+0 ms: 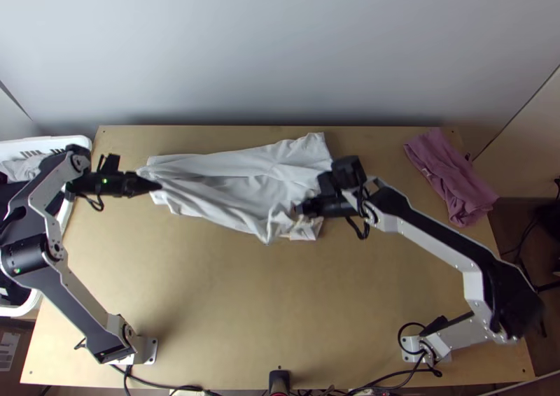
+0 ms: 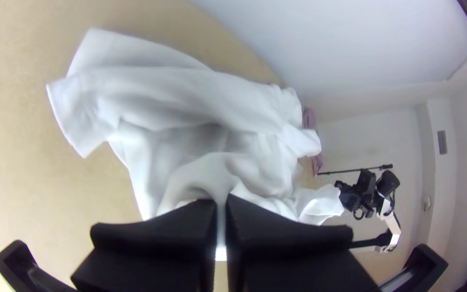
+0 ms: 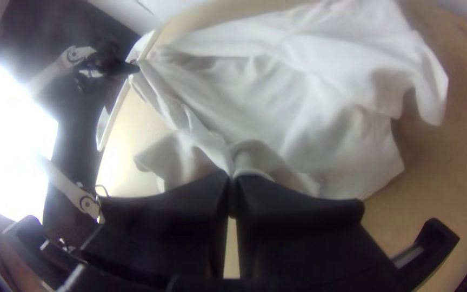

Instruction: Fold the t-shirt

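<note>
Currently, the white T-shirt [image 1: 238, 193] is lying along the far part of the wooden table [image 1: 210, 291], partly folded over itself, with rumpled layers, narrowing toward the left gripper [image 2: 221, 203] and widening at its other end. Left tool: its two black fingers are pressing together with no visible opening beyond the cloth, and are pinching a gathered bit of the narrow end. Right gripper [image 3: 232, 181]: its fingers are likewise closing flat on a gathered fold at the shirt's near edge, toward the wide end. How many layers each is holding: cannot tell.

Handling, estimated: the fabric is looking thin, light and limp, so it is probably giving no stiffness of its own; not fragile, but prone to creasing and to slipping out if only a sliver is being pinched. Grip points, judged: both are seeming usable for managing the near edge, though bunching at the left one is likely gathering cloth that should be lying flat. A wider bite at the outer corners would be serving better. Step in hand, judged: tensioning or folding that edge, around mid-task. Risk: uneven pull may be skewing the layers.

Aside: a mauve cloth [image 1: 448, 172] is resting at the table's right side.
</note>
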### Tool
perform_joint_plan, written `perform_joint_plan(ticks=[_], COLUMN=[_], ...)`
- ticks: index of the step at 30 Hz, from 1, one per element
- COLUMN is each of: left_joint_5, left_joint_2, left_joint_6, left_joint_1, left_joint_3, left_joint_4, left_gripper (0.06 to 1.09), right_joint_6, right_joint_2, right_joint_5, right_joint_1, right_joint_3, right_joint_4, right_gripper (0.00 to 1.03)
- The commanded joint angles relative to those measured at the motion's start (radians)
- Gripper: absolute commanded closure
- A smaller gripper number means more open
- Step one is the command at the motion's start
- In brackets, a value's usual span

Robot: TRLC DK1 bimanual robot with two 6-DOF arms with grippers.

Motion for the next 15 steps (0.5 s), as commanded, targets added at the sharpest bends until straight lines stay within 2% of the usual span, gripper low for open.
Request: perform_joint_plan(ticks=[1,3,9,15], left_joint_5=[0.016,0.006,-0.001,-0.004], left_joint_2=[0.111,0.152,0.221,0.240], left_joint_6=[-0.338,-0.424,-0.538,-0.550], left_joint_1=[-0.021,-0.024,-0.030,-0.021], left_joint_3=[0.179,0.231,0.365,0.438], left_joint_4=[0.142,0.174,0.180,0.165], left_gripper=[1.05,1.05,1.05,1.05], right_joint_6=[0.019,0.021,0.019,-0.018], right_joint_2=[0.125,0.160,0.249,0.297], right_joint_5=[0.042,0.050,0.056,0.058], right_joint_1=[-0.091,-0.120,-0.180,-0.240], right_joint_3=[0.189,0.239,0.385,0.420], right_joint_4=[0.015,0.015,0.015,0.012], right_gripper=[1.00,1.00,1.00,1.00])
